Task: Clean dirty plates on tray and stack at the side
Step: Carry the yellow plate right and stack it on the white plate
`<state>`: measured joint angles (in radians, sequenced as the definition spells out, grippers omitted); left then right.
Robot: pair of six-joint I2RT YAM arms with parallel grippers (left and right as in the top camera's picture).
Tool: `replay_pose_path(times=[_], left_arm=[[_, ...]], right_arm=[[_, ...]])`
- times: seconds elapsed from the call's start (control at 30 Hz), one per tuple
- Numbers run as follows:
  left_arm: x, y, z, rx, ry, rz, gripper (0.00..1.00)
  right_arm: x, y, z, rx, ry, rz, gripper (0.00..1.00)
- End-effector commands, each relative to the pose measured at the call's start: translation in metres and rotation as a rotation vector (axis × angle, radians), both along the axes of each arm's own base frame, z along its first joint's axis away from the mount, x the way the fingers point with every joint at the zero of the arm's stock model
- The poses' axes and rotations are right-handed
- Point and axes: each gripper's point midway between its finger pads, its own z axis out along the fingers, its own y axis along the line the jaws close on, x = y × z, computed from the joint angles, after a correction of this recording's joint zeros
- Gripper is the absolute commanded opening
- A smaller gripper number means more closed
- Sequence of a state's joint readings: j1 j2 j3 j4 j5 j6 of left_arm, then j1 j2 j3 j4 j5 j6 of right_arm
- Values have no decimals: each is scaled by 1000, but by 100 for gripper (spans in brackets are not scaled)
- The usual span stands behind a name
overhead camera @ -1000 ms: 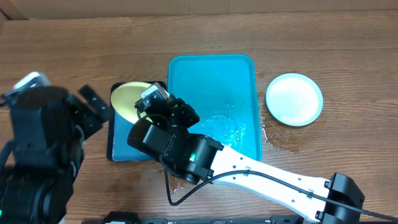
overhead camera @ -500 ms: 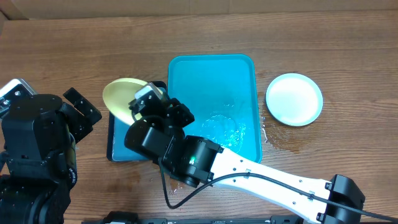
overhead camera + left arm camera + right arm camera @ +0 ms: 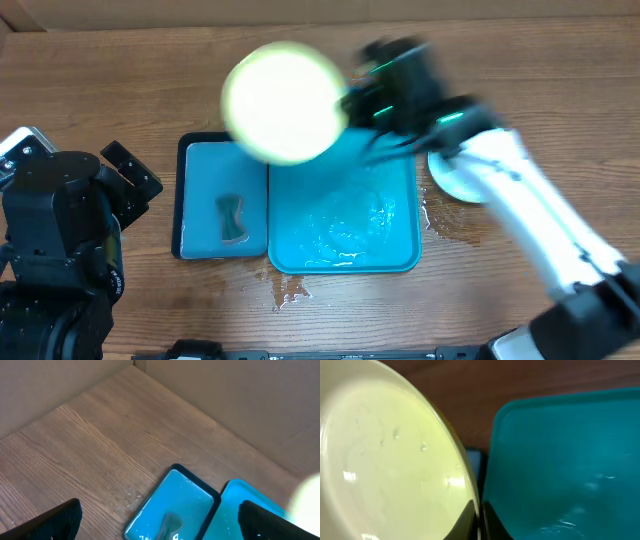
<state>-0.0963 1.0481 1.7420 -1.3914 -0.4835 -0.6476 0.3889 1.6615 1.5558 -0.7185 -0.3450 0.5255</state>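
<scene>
Yellow-green plate (image 3: 283, 102) gripped by right end effector (image 3: 350, 99).

Robot lab setup, wooden table (image 3: 100, 80), cardboard wall (image 3: 250, 400)

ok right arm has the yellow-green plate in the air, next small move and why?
Probably swing it right, toward the blue-rimmed plate beside the teal tray, to stack it. The right gripper is shut on the rim of the yellow-green plate, whose face shows no streaks, and it hangs over the tray's far left corner.
</scene>
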Motion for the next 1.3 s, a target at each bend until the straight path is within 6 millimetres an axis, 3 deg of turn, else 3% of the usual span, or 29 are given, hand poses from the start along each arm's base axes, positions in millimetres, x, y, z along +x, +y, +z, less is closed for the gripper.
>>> replay_pose_path(times=[0.0, 0.07, 0.13, 0.17, 0.23, 0.3, 0.4, 0.47, 0.67, 0.7, 0.77, 0.87, 0.97, 1.03, 1.17, 1.27], left_arm=[[-2, 5, 7, 21, -15, 16, 100], [-2, 5, 7, 21, -15, 16, 100], [-2, 5, 7, 21, -15, 16, 100], [-2, 5, 7, 21, -15, 16, 100], [-2, 5, 7, 21, -15, 16, 100], [-2, 5, 7, 21, -15, 16, 100], [-2, 5, 7, 21, -15, 15, 100], [-2, 5, 7, 21, -15, 16, 100], [-2, 5, 7, 21, -15, 16, 100], [-2, 5, 7, 21, -15, 16, 100], [-2, 5, 7, 21, -15, 16, 100], [-2, 5, 7, 21, -15, 16, 100], [-2, 5, 7, 21, -15, 16, 100], [-2, 5, 7, 21, -15, 16, 100], [-2, 5, 7, 21, -15, 16, 100], [-2, 5, 7, 21, -15, 16, 100]], right_arm=[[12, -115, 33, 130, 58, -232, 4], [15, -196, 4, 52, 155, -465, 4], [5, -264, -26, -38, 262, -662, 4], [-4, -289, -39, -74, 317, -732, 4], [-24, -325, -73, -124, 456, -832, 4], [-40, -335, -101, -130, 571, -859, 4], [-54, -325, -140, -89, 703, -824, 4], [-56, -297, -157, -27, 724, -698, 4], [-59, -317, -170, -223, 706, -776, 4], [-56, -315, -170, -226, 689, -750, 8], [-52, -309, -169, -235, 659, -690, 24], [-53, -293, -163, -197, 659, -623, 37], [-52, -277, -141, -168, 594, -549, 39], [-51, -264, -116, -158, 509, -497, 41], [-55, -226, -51, -155, 272, -330, 46], [-72, -181, 6, -133, 43, -128, 51]])
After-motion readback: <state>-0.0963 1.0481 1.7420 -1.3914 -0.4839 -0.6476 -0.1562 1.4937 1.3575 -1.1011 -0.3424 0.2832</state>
